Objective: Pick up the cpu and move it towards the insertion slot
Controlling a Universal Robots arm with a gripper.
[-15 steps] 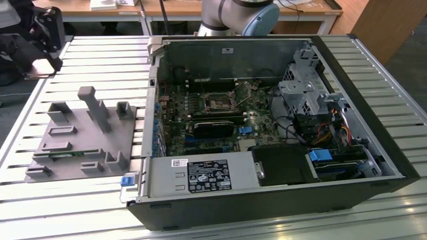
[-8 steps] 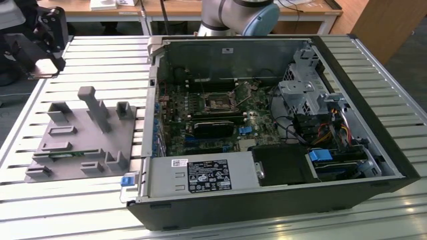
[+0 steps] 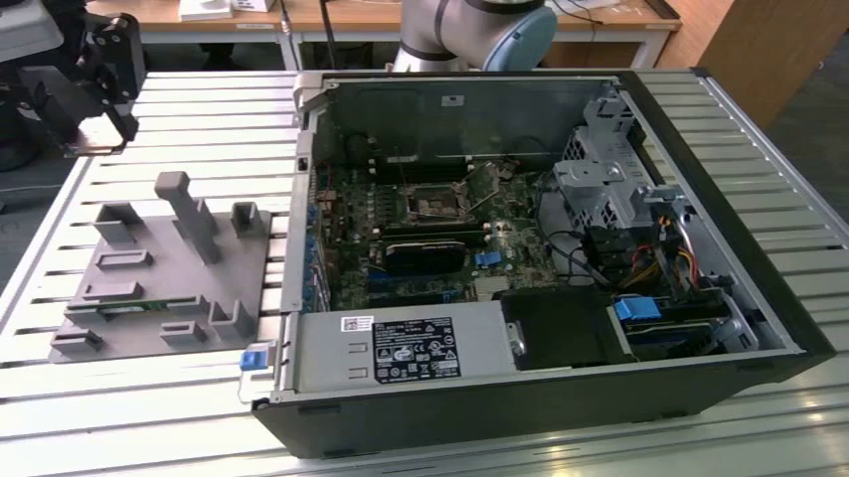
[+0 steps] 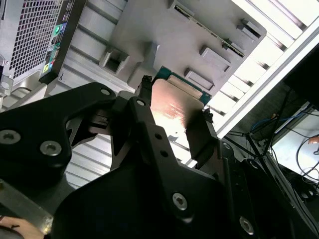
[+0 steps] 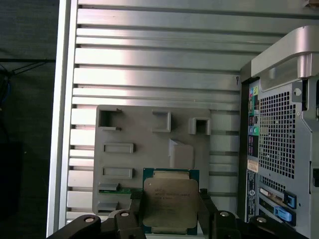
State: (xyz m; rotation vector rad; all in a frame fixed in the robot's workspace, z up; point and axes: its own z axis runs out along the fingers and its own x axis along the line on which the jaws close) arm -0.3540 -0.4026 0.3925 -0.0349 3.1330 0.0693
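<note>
already grasped: fingers (image 5: 206,209) clenched on the cpu (image 5: 170,201) at two edges, held clear above the grey fixture (image 5: 149,149) on the table (image 5: 149,59). transfer not done, cpu well apart from mobo socket (image 3: 432,205) in the pc case (image 3: 531,417).

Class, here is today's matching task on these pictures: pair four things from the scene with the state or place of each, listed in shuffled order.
1 cpu
2 fixture
3 memory strip
4 computer case

A lid off, board showing
B clamped in the gripper
C grey, resting on the slatted table
D green, lying in the fixture

Pairs: 1-B, 2-C, 3-D, 4-A
</note>
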